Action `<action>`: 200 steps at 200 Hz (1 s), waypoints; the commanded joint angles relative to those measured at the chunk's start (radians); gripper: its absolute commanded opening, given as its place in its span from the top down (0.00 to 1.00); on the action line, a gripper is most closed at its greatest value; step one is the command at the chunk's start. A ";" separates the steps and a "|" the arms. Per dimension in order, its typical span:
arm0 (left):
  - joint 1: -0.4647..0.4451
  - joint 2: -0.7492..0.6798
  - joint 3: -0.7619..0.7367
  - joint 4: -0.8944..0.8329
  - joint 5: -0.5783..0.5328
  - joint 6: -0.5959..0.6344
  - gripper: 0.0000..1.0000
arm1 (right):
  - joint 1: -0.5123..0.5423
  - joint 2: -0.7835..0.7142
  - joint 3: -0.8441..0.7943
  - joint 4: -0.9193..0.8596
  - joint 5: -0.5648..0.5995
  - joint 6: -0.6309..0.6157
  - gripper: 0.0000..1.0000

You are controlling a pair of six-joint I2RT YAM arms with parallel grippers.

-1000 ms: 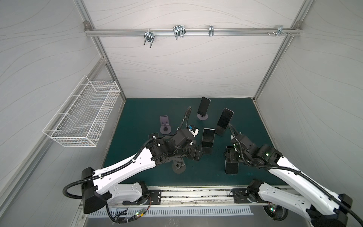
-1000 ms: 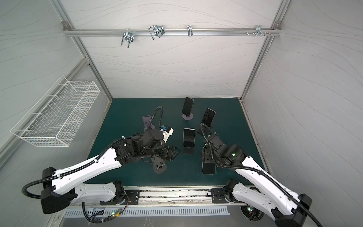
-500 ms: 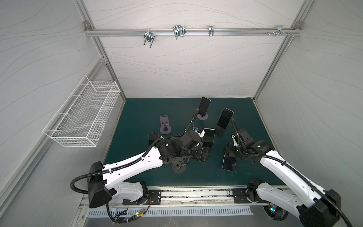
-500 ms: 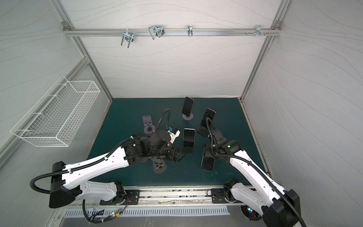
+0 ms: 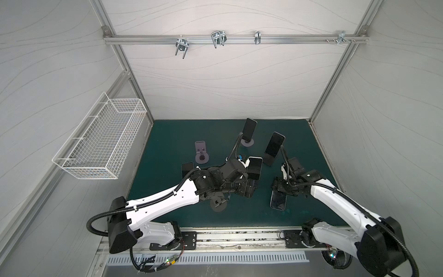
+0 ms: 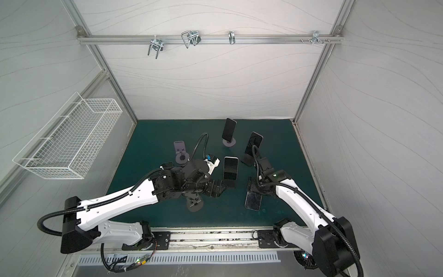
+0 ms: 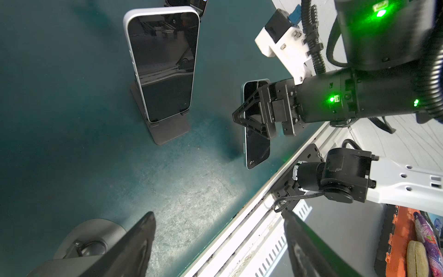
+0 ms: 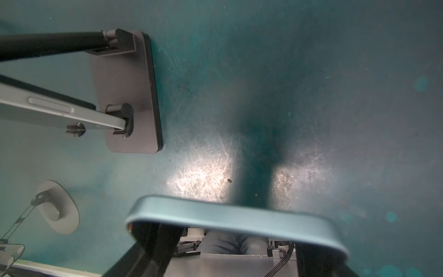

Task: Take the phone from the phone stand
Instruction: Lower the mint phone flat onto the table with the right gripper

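Top view: right gripper (image 5: 279, 190) is seen clamped on blue-edged phone (image 5: 278, 201) by the front edge of the bench (image 5: 167, 144) | left wrist: left gripper (image 7: 218, 215) is held spread, empty; white phone (image 7: 165, 64) is seated on stand (image 7: 169, 130) mid-bench | right wrist: rim of blue-edged phone (image 8: 227, 214) is seen.

White-edged phone (image 7: 165, 64) leans dark-screened in grey stand (image 7: 170, 130), pale-blue phone (image 7: 257, 147) gripped nearby

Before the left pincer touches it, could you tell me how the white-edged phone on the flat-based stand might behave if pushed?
The white-edged phone looks rigid, its glass glossy, so grips may slip. It leans on the stand, caught by two small hooks, so a push would probably topple it. The thin, flat stand may slide.
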 commanded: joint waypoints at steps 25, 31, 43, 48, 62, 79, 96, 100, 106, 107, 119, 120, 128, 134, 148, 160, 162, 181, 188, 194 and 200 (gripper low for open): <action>-0.005 -0.006 0.034 0.043 -0.029 -0.026 0.16 | -0.023 0.057 0.013 0.028 -0.046 -0.022 0.44; -0.005 -0.009 0.030 0.041 -0.032 -0.027 0.16 | -0.024 0.065 0.014 0.029 -0.050 -0.023 0.44; -0.005 -0.014 0.025 0.039 -0.035 -0.030 0.16 | -0.024 0.075 0.016 0.029 -0.052 -0.026 0.44; -0.005 -0.016 0.022 0.039 -0.035 -0.030 0.16 | -0.026 0.078 0.018 0.028 -0.054 -0.026 0.44; -0.005 -0.020 0.019 0.036 -0.039 -0.030 0.15 | -0.030 0.081 0.017 0.025 -0.053 -0.028 0.44; -0.005 -0.020 0.020 0.032 -0.040 -0.031 0.15 | -0.043 0.082 0.010 0.026 -0.055 -0.028 0.43; -0.005 -0.019 0.020 0.031 -0.039 -0.032 0.15 | -0.062 0.095 0.002 0.037 -0.072 -0.031 0.42; -0.005 -0.020 0.020 0.031 -0.039 -0.032 0.15 | -0.067 0.098 0.003 0.039 -0.078 -0.035 0.42; -0.005 -0.020 0.020 0.030 -0.039 -0.032 0.15 | -0.076 0.105 0.006 0.039 -0.080 -0.043 0.42; -0.005 -0.020 0.021 0.029 -0.039 -0.032 0.15 | -0.077 0.107 0.006 0.039 -0.079 -0.044 0.42; -0.004 -0.020 0.020 0.029 -0.039 -0.033 0.15 | -0.083 0.118 0.015 0.032 -0.067 -0.059 0.41; -0.004 -0.020 0.020 0.028 -0.039 -0.033 0.15 | -0.083 0.119 0.015 0.031 -0.065 -0.060 0.41; -0.005 -0.021 0.020 0.028 -0.040 -0.034 0.15 | -0.086 0.124 0.021 0.031 -0.056 -0.072 0.41; -0.004 -0.021 0.020 0.025 -0.040 -0.035 0.15 | -0.090 0.129 0.023 0.031 -0.049 -0.077 0.41; -0.005 -0.021 0.017 0.024 -0.041 -0.036 0.15 | -0.098 0.140 0.028 0.035 -0.048 -0.092 0.41; -0.005 -0.023 0.015 0.024 -0.041 -0.038 0.15 | -0.104 0.152 0.031 0.038 -0.048 -0.099 0.41; -0.005 -0.024 0.014 0.023 -0.041 -0.037 0.15 | -0.106 0.154 0.032 0.038 -0.048 -0.100 0.41; -0.005 -0.023 0.012 0.023 -0.040 -0.040 0.15 | -0.114 0.178 0.031 0.051 -0.049 -0.107 0.40; -0.005 -0.022 0.012 0.023 -0.040 -0.042 0.15 | -0.119 0.190 0.032 0.052 -0.050 -0.112 0.40; -0.005 -0.021 0.013 0.023 -0.039 -0.040 0.15 | -0.124 0.200 0.034 0.053 -0.049 -0.118 0.40; -0.005 -0.022 0.013 0.023 -0.039 -0.040 0.15 | -0.128 0.211 0.038 0.054 -0.047 -0.123 0.39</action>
